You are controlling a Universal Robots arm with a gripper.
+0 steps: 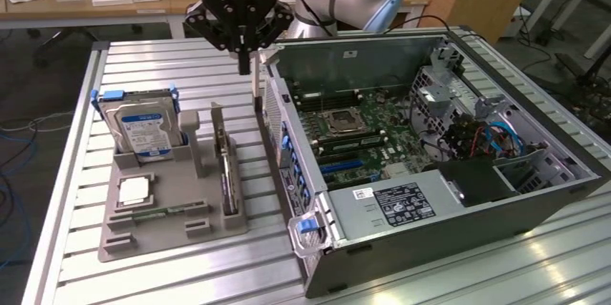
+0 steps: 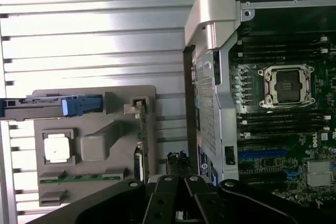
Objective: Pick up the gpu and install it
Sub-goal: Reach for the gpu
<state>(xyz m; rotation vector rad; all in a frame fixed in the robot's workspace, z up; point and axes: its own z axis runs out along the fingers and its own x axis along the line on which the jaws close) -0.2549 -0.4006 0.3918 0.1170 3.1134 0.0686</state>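
Slatted table [image 1: 143, 65]: gpu [image 1: 227, 176] stands edge-on in tray [image 1: 159, 238], face hidden; hand [image 1: 245, 67] pinched shut, empty.

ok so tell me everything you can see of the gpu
The gpu is a thin dark card standing on its long edge in a slot of the gray holder. Its silver bracket rises at one end. It sits between the hard drive and the open computer case. The shut gripper hangs higher up, apart from it.
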